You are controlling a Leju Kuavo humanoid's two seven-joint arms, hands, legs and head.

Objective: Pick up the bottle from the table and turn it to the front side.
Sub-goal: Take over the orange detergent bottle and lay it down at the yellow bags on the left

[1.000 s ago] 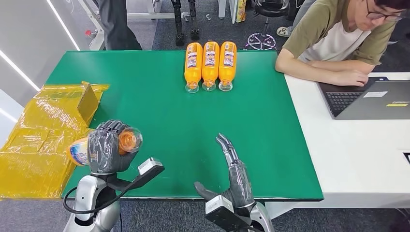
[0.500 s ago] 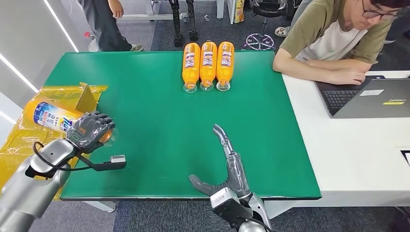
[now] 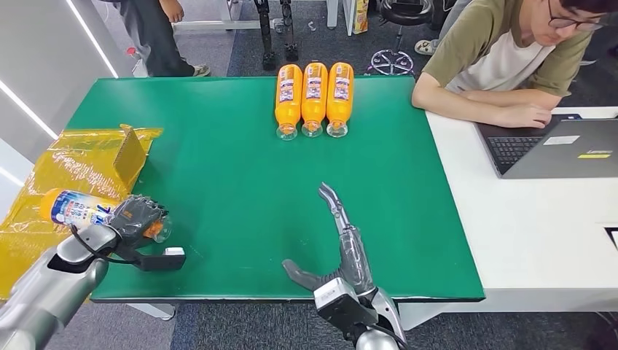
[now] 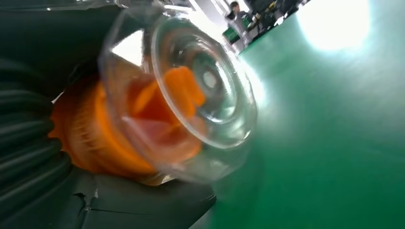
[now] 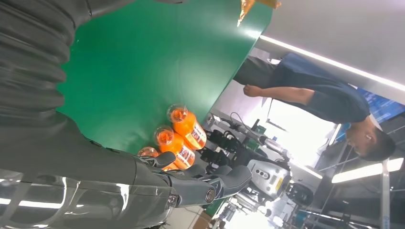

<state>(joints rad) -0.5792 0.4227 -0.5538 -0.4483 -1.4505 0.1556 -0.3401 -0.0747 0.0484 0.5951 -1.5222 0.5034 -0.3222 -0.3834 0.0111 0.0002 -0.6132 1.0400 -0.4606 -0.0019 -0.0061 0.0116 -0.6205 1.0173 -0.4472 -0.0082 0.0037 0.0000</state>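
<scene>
While left hand [image 3: 135,217] grips it, orange bottle [image 3: 81,210] lies sideways, blue-white label, clear cap; right hand [image 3: 341,240] released, fingers straight.

Orange bottle [image 3: 76,209] with blue-white label, horizontal, gripped at table's left edge, clear cap rightward.

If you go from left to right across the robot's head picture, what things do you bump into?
Yellow plastic wrap → held bottle → left hand → three orange bottles → right hand → person at the table → laptop.
</scene>
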